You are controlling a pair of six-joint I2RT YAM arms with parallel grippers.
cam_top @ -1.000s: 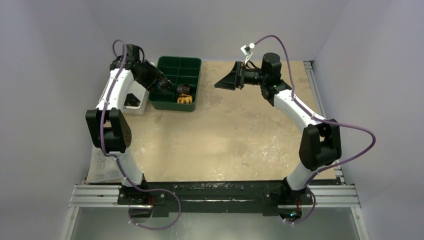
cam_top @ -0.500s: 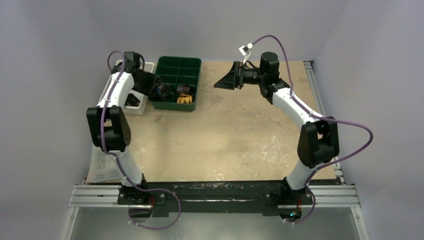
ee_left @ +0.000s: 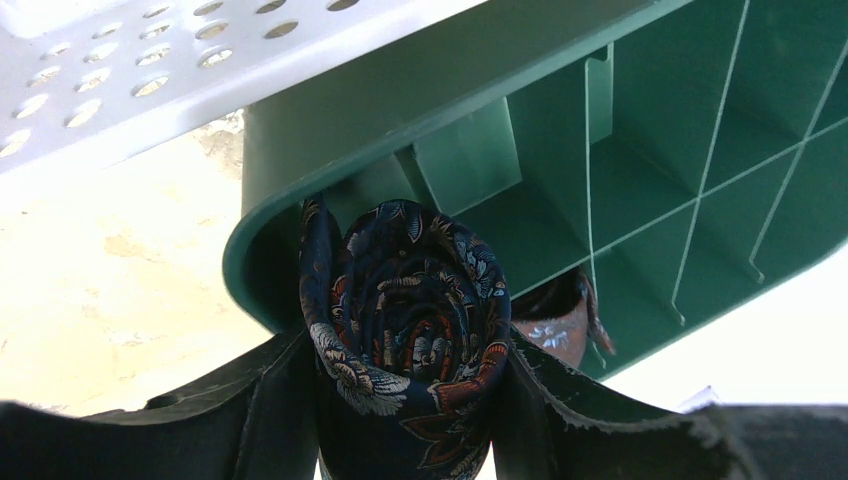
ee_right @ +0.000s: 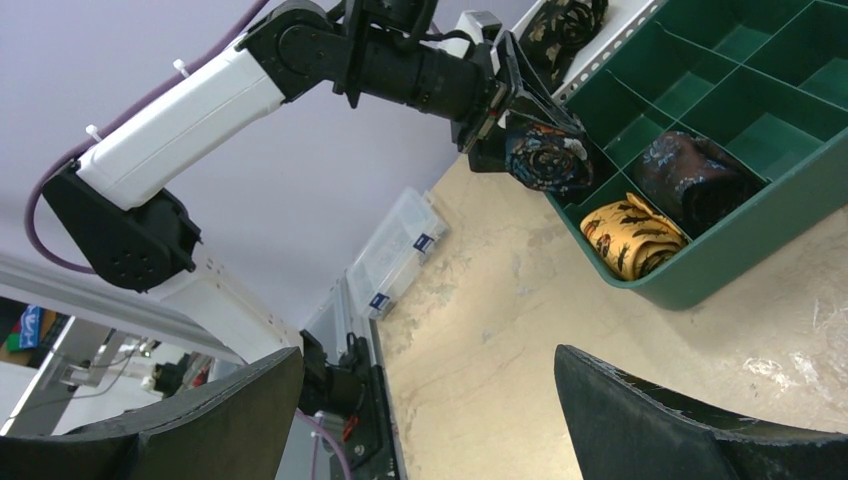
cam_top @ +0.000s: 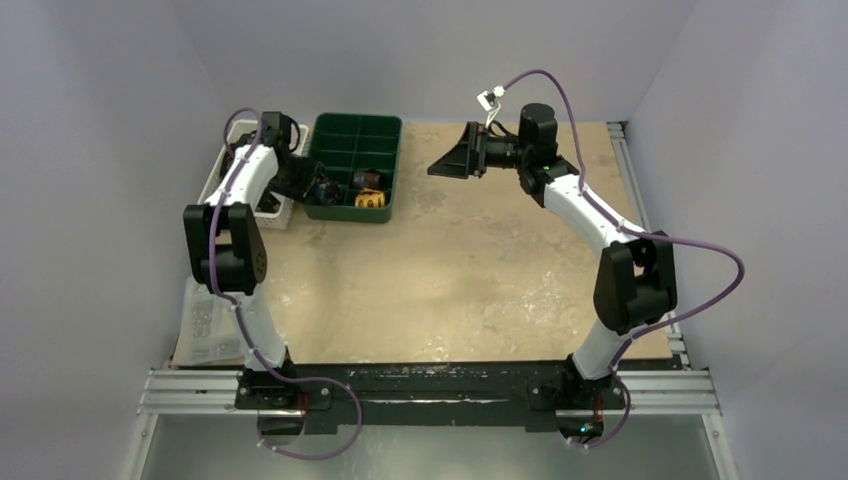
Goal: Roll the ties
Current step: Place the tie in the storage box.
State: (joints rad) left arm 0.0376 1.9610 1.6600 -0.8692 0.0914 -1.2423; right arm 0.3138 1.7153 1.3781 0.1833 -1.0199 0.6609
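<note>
The small blue labels [ee_right: 415,243] on the clear plastic boxes [ee_right: 395,262] at the table's edge are too small to read. The left gripper [ee_left: 405,405] is closed partway around a rolled dark navy necktie with a multicoloured floral print [ee_left: 405,325], clamping it on both sides, with the spiral end facing the wrist camera. The roll hangs at the corner of the green plastic compartment tray [ee_left: 640,130], beside the white perforated basket [ee_left: 150,60]. A rolled yellow tie [ee_right: 630,235] and a rolled brown tie [ee_right: 690,175] sit side by side in the tray's near compartments. A dark patterned tie [ee_right: 565,22] lies in the basket. The right gripper [ee_right: 430,400] stands wide apart, holding nothing, above the beige tabletop [ee_right: 500,300] to the right of the tray.
</note>
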